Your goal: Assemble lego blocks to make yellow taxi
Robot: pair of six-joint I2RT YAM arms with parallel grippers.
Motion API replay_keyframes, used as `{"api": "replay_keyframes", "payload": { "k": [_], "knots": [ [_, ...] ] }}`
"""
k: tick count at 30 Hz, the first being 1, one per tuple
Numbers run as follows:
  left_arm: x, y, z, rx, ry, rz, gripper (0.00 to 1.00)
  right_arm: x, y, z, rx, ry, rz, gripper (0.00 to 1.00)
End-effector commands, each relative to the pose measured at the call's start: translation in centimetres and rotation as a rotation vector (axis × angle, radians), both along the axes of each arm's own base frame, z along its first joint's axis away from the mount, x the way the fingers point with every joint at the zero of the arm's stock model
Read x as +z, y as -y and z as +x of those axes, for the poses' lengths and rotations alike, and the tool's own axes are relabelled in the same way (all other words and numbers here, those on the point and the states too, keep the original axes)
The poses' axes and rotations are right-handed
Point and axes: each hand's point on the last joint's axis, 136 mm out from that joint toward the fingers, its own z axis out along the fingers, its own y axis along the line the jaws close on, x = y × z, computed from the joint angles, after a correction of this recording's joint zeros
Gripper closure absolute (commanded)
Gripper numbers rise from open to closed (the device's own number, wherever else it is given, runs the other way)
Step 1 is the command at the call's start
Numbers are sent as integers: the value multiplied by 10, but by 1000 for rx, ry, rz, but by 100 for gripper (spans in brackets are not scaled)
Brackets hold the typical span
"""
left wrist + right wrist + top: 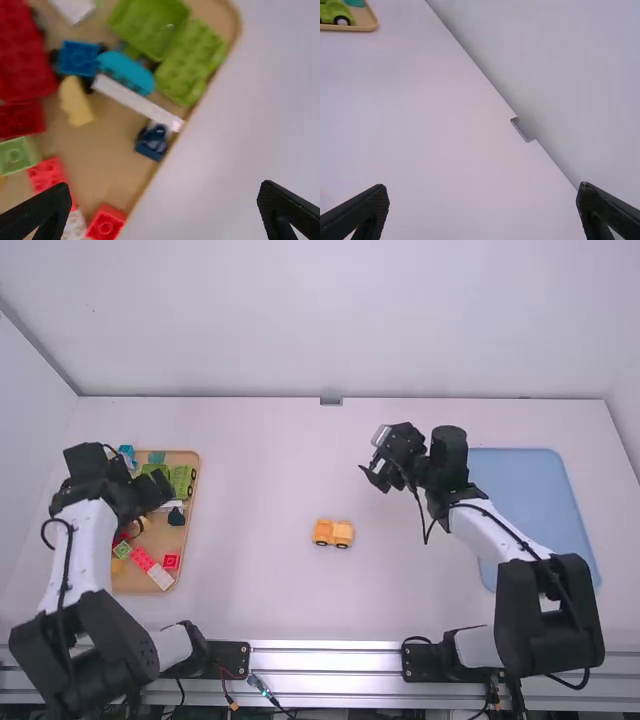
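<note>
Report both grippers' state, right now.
Left gripper: open, holding nothing, above the tan tray.
Right gripper: open, holding nothing, over the white table.

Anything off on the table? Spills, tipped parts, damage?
Nothing stands out. The yellow car build sits upright on its wheels mid-table. Loose blocks lie jumbled in the wooden tray, which looks normal for unsorted parts. Left gripper and right gripper: both open and empty.
</note>
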Motion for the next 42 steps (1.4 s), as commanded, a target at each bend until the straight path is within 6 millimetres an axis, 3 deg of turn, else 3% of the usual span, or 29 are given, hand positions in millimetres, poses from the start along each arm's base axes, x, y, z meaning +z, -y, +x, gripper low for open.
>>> {"api": "replay_keyframes", "payload": {
  "k": [1, 4, 5, 13, 23, 30, 42],
  "knots": [
    [-1, -38, -5, 160, -138, 97, 1, 9, 1, 6, -13, -1, 27, 1],
    [-16, -41, 4, 131, -235, 56, 0, 12, 0, 6, -4, 2, 32, 1],
    [-28, -45, 7, 129, -306, 31, 11, 13, -1, 6, 0, 7, 35, 1],
    [-80, -62, 9, 178, -467, 15, 40, 14, -1, 7, -3, 11, 33, 1],
    [-108, -66, 5, 206, -433, 23, 36, 15, 1, 8, -5, 14, 35, 1],
    [-128, -65, 3, 210, -367, -40, 44, 15, 2, 8, -6, 14, 35, 1],
    [-131, -70, -5, 231, -378, -50, 41, 18, 1, 9, -5, 29, 38, 1]
  ]
}}
